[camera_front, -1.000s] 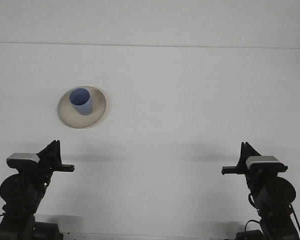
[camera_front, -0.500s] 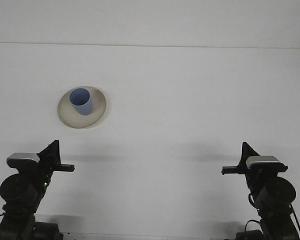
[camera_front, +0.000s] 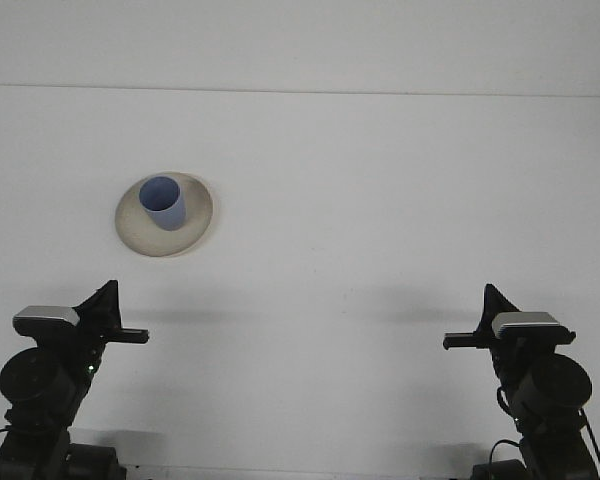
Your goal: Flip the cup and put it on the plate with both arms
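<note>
One white table (camera_front: 380, 200) — blue cup (camera_front: 164, 203) upright on beige plate (camera_front: 195, 222), pale wall (camera_front: 300, 40) behind

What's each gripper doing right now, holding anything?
Left gripper: holding nothing, raised at the near edge; shut.
Right gripper: same, holding nothing; shut.
The blue cup stands on the plate.

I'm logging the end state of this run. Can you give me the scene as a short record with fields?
cup: blue cup, standing on the plate, open end up
plate: beige plate, on the white table, far left
left gripper: raised at near left, apart from the plate, holding nothing
right gripper: raised at near right, holding nothing
task state: cup appears placed on plate
</note>
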